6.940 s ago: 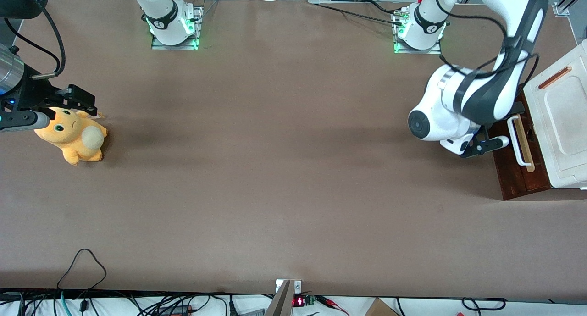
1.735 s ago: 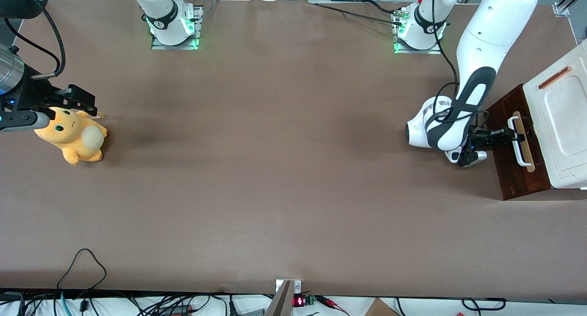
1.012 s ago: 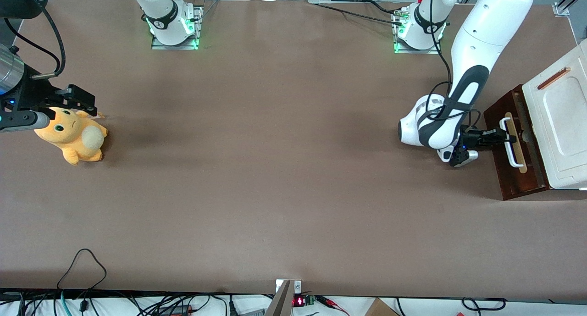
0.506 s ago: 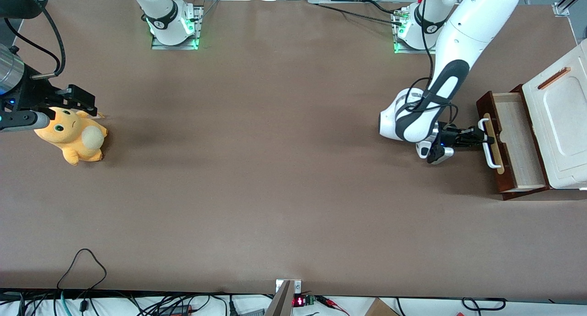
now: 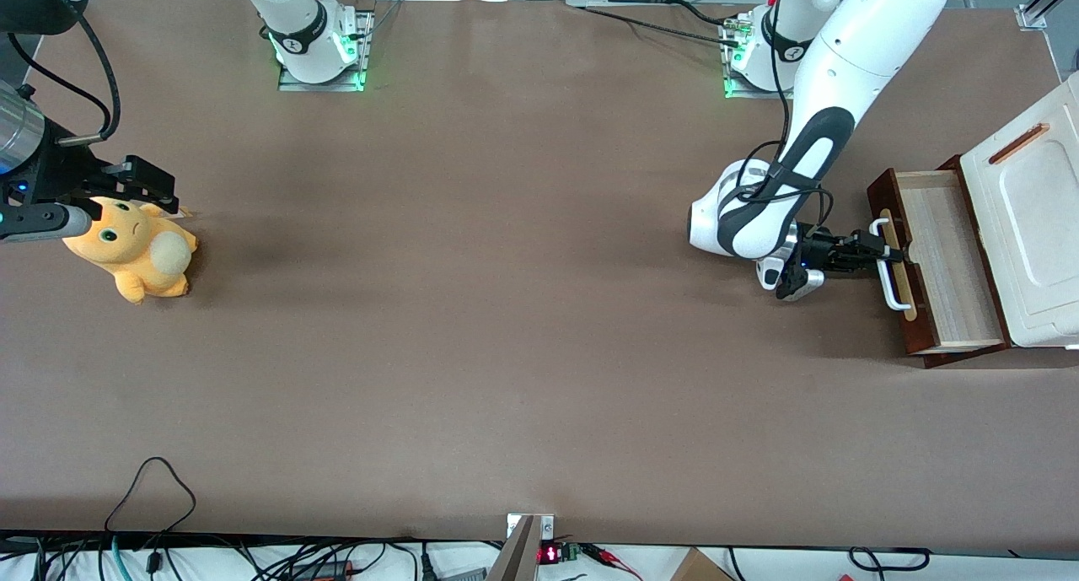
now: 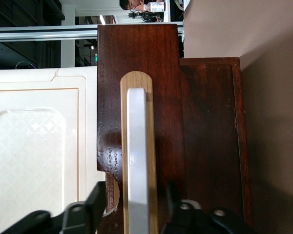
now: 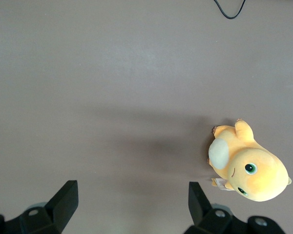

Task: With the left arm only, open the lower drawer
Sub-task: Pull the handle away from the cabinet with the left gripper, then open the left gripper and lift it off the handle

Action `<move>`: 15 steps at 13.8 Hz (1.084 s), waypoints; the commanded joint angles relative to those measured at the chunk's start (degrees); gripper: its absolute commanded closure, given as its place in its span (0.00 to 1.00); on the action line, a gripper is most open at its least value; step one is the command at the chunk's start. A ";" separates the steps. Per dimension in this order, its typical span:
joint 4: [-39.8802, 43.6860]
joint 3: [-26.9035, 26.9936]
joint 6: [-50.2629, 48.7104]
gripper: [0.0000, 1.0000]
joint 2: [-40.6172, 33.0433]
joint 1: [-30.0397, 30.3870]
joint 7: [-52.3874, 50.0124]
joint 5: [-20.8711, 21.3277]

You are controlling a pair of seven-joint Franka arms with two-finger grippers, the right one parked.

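Two fingers of the hand straddle, ungripped, the pulled-out lower drawer's white handle.

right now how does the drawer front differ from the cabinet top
The drawer front is dark reddish-brown wood; the cabinet top is white. The drawer front carries a white bar handle, with the hand at it; the cabinet top has only an orange-brown strip. The drawer front stands pulled out from under the cabinet top.

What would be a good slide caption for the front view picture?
White left arm, its tool at the white handle, with the lower drawer pulled open from its cabinet.
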 commanded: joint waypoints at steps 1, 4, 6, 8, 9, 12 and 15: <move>3.56 -0.21 -1.10 0.00 0.38 -0.22 1.74 -1.38; 11.01 -0.48 -0.75 0.00 -1.55 -0.48 9.35 -10.85; 17.16 -0.57 -0.48 0.00 -3.30 -0.92 18.22 -18.75; 23.05 -0.57 -0.40 0.00 -5.06 -0.83 25.88 -25.62; 25.43 -0.57 -0.48 0.00 -6.03 -0.83 28.44 -28.61; 32.11 -0.22 -0.57 0.00 -10.24 0.04 38.72 -39.85; 37.48 1.71 -0.40 0.00 -13.76 1.45 43.92 -53.47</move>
